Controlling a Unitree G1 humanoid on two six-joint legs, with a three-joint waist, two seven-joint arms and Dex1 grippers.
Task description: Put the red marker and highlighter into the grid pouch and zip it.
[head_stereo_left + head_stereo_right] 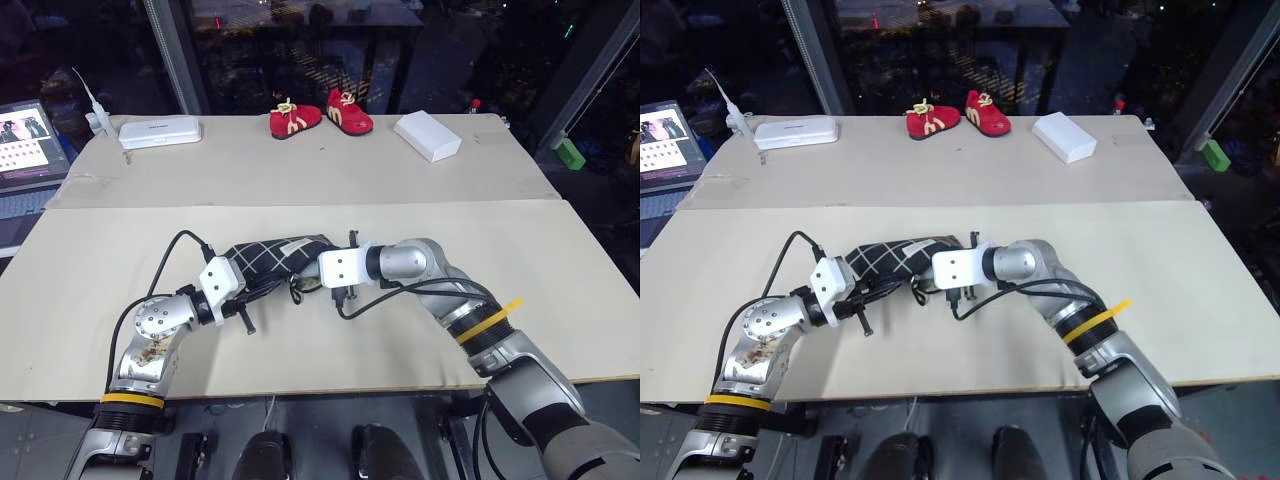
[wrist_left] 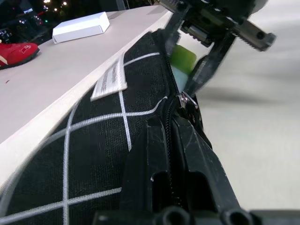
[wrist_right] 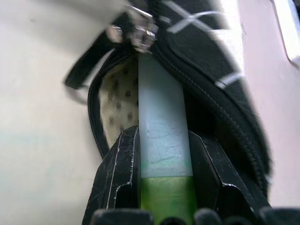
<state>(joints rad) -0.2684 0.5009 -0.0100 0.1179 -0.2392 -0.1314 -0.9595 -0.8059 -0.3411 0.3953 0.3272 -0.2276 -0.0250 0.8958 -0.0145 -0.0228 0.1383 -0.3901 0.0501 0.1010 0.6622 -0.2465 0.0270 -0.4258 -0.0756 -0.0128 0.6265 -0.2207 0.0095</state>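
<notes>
Now the right gripper [image 3: 161, 187] clamps the highlighter [image 3: 161, 136], its tip inside the grid pouch [image 1: 275, 258]. Left gripper [image 2: 176, 140] jaws pinch the pouch's zipper edge.

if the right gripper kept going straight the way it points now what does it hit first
Most likely the open mouth of the grid pouch: the highlighter in the right gripper already pokes into it, beside the zipper slider.
</notes>
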